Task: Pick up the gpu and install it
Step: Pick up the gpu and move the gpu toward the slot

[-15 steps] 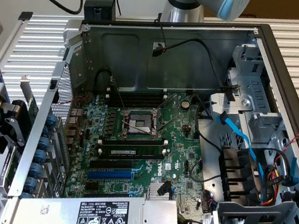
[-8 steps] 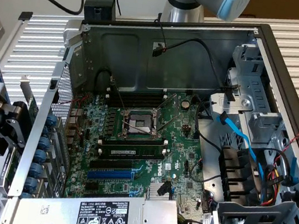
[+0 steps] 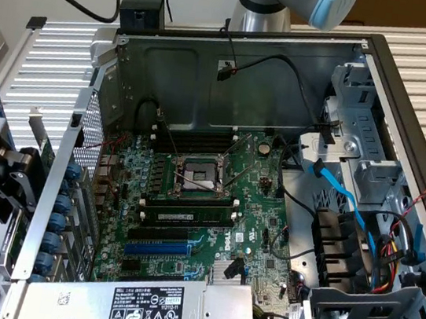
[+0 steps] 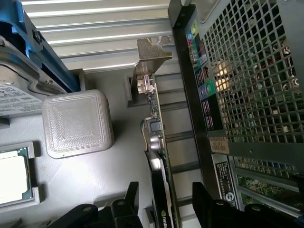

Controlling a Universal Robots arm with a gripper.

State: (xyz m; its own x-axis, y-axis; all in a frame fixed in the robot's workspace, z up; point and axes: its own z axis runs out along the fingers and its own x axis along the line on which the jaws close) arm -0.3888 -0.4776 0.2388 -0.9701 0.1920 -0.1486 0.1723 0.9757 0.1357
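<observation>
The gripper (image 4: 165, 187) hung with its black fingers (image 4: 129, 202) spread, one to each side of the gpu (image 4: 156, 135). A gap showed on both sides and nothing was clasped. The card stood on its long edge in a grey fixture tray (image 4: 118, 156) outside the computer case (image 4: 251, 57), just beside the case's perforated rear wall and roughly parallel to it. Seen edge-on, it showed a thin green board, a black cooler block nearest the fingers and a silver bracket (image 4: 151, 54) at the far end. Only a narrow channel separated card and case wall. On the card's other side lay more open grey floor, reaching to a ribbed square block (image 4: 76, 123) and a processor (image 4: 14, 178) seated in a pocket. In the exterior view the gripper sat at the left, outside the open case, whose motherboard (image 3: 265, 214) lay exposed.
</observation>
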